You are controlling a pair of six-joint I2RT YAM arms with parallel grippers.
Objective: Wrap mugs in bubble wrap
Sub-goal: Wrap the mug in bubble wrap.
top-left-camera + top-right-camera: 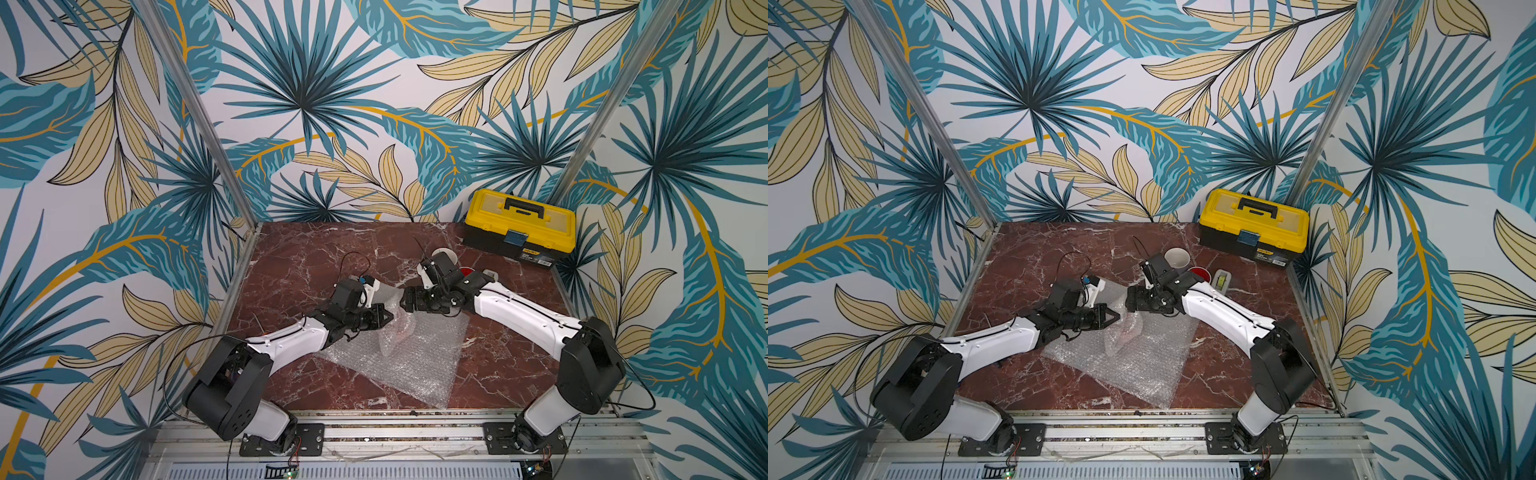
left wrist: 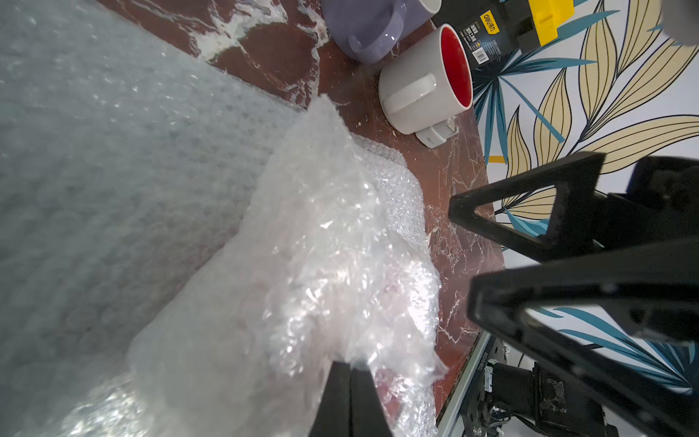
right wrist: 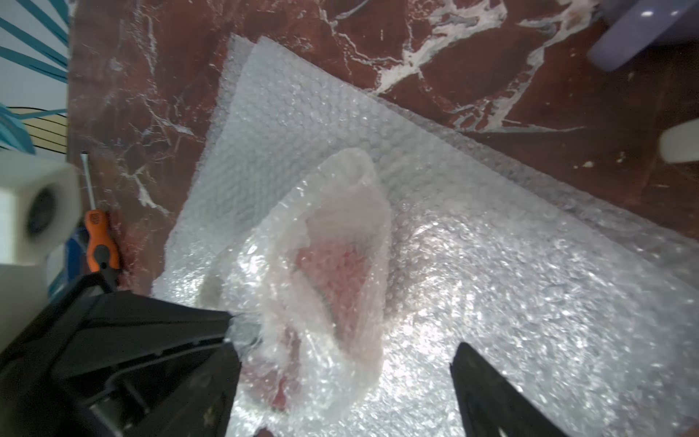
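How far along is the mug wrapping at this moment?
Done: nothing finished; no sealed bundle shows. In hand: the red mug lies loosely bundled in bubble wrap. The left gripper pinches the wrap's edge, and the right gripper is open close by. Left: the lavender mug and the white mug sit unwrapped at the back, and flat sheets lie under the bundle.

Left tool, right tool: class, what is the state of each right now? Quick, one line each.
Left tool: closed, pinching the edge of the bubble wrap bundle.
Right tool: open, holding nothing.
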